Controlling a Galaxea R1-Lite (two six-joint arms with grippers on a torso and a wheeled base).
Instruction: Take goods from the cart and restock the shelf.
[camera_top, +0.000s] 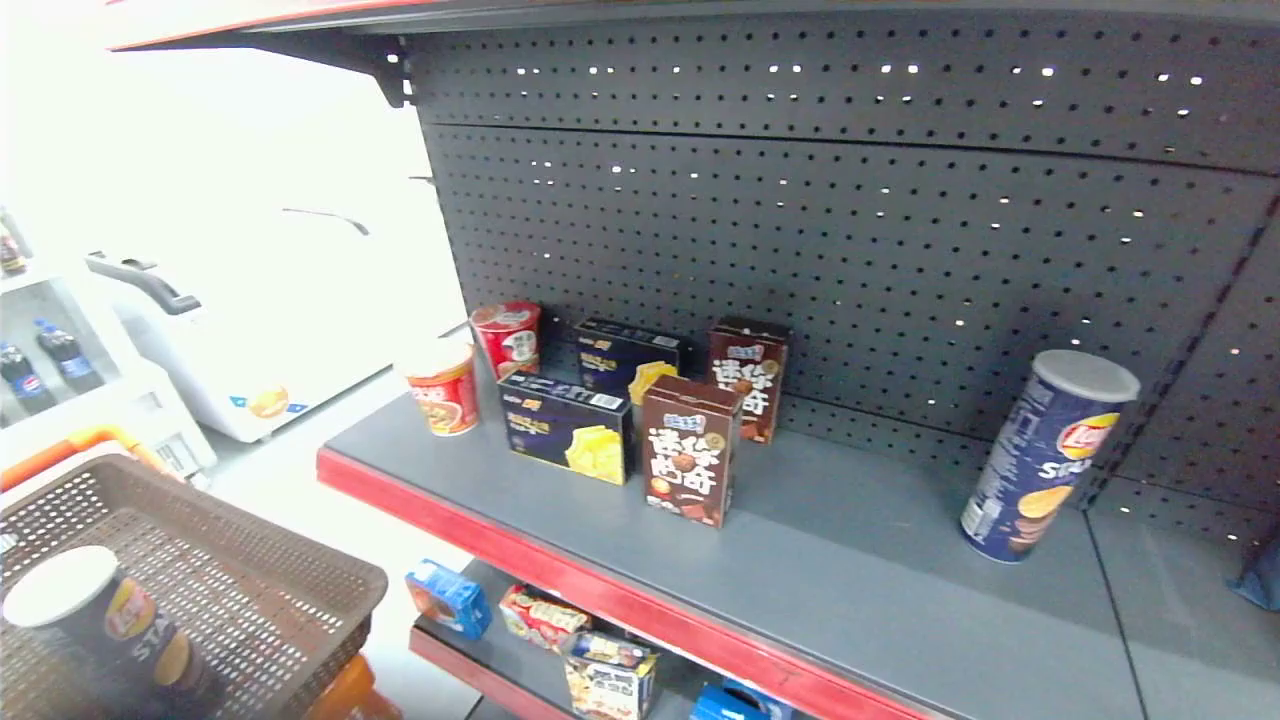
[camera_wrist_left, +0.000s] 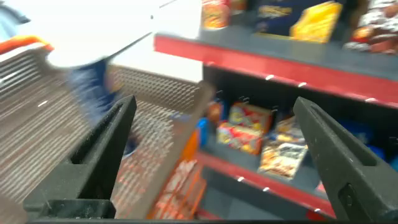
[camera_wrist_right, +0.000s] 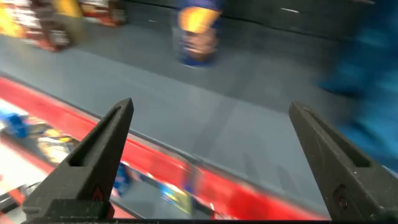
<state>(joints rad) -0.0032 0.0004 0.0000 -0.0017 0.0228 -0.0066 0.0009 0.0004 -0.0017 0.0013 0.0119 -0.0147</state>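
Note:
A dark chip can (camera_top: 95, 630) with a white lid stands in the brown perforated cart basket (camera_top: 260, 590) at the lower left. A second dark-blue chip can (camera_top: 1045, 455) stands on the grey shelf (camera_top: 850, 590) at the right, seen also as the can (camera_wrist_right: 198, 34) in the right wrist view. My left gripper (camera_wrist_left: 214, 162) is open, hovering beside the basket (camera_wrist_left: 56, 143) with the can (camera_wrist_left: 87, 81) blurred beyond one finger. My right gripper (camera_wrist_right: 211, 162) is open above the shelf's red front edge (camera_wrist_right: 174, 165), well short of the can.
On the shelf's left half stand two cup noodles (camera_top: 445, 385), two dark biscuit boxes (camera_top: 565, 425) and two brown chocolate boxes (camera_top: 690, 460). A lower shelf (camera_top: 520, 660) holds several snack packs. A black pegboard (camera_top: 850, 220) backs the shelf. A white freezer (camera_top: 250, 330) stands far left.

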